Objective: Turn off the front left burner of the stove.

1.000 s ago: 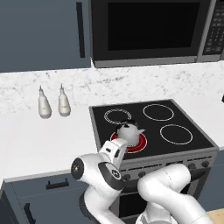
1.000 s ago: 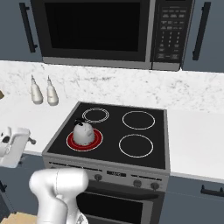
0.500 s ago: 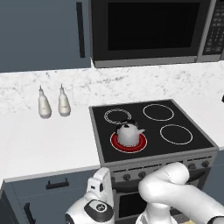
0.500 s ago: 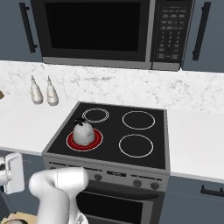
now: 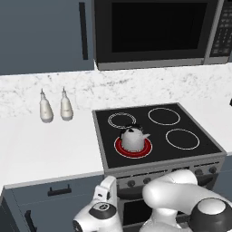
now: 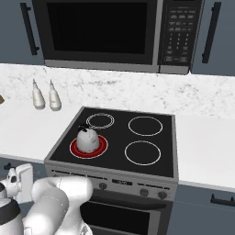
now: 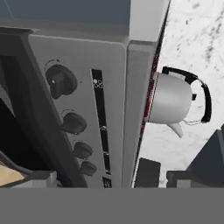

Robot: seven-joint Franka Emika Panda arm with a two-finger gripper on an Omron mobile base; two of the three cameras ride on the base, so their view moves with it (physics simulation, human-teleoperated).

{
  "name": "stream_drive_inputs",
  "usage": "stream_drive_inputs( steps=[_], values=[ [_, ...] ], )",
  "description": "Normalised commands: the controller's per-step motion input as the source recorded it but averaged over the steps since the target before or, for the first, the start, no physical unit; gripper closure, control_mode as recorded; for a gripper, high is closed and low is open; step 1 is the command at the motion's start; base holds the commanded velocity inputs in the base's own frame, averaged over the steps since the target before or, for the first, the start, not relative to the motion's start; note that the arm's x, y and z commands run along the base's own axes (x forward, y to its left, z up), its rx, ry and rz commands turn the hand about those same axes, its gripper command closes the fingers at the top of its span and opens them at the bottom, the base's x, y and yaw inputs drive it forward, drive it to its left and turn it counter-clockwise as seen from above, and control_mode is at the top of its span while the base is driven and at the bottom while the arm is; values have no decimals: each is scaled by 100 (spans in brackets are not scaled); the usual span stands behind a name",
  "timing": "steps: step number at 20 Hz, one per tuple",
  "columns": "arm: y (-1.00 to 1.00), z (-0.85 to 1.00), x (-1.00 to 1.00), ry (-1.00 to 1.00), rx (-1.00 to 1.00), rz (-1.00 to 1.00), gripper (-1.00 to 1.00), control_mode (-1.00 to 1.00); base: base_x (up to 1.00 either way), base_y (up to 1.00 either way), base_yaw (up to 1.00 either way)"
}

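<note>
Left base view shows the front left burner (image 5: 132,147) glowing red on the stove (image 5: 199,138), a silver kettle (image 5: 133,138) standing on it. The gripper (image 5: 107,193) hangs below the stove's front edge, beside its knob row (image 7: 61,81), lower and nearer than the burner. Whether its fingers are parted, I cannot tell.

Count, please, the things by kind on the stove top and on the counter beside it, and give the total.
Burners: 4, one glowing red, three with white rings
Kettle: 1, on the red burner
Bottles: 2, on the counter left of the stove
Total: 7
</note>
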Motion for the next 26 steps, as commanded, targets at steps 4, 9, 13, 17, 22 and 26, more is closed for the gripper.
stream_drive_inputs(
  steps=[4,9,13,17,22,26],
  values=[
    [15,-37,7,-7,20,-16,-100,-100,0,0,0],
    [1,-14,8,-11,15,-5,-100,-100,0,0,0],
    [-21,-4,4,-10,6,1,-100,-100,0,0,0],
    [-38,-3,3,-13,3,3,-100,-100,0,0,0],
    [-32,0,15,-9,4,3,-100,-100,0,0,0],
    [0,0,26,0,0,0,-100,-100,0,0,0]
  ],
)
